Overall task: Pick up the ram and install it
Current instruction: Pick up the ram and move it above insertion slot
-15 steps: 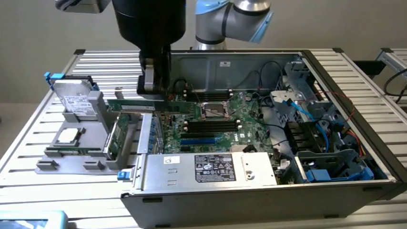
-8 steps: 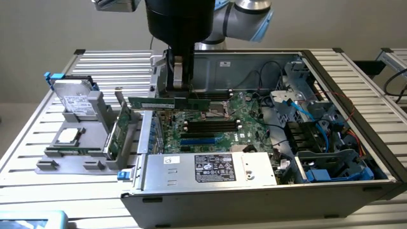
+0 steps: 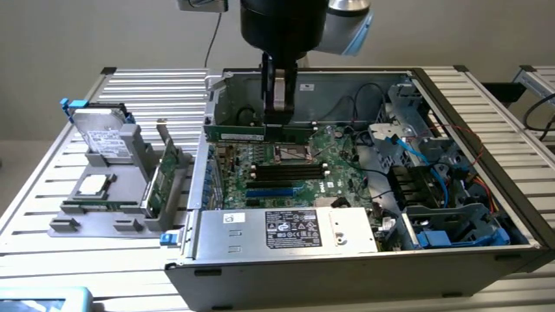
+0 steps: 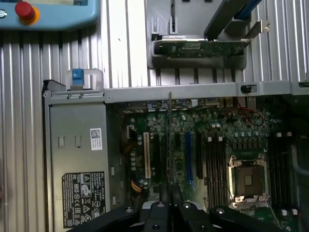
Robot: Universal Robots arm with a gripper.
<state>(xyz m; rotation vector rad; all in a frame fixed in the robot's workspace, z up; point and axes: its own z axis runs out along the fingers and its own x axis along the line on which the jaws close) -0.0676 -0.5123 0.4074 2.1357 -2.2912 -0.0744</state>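
Overhead, arm (image 3: 286, 23) cut off at top edge, gripper (image 3: 279, 118) pinching ram (image 3: 247, 134) above open computer case (image 3: 347, 273), its details indistinct, ribbed metal table (image 3: 139, 84), plain grey wall (image 3: 87, 32).

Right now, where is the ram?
Toward the exterior view's left of the computer case, the ram is clamped in the gripper, level over the motherboard near the processor socket.
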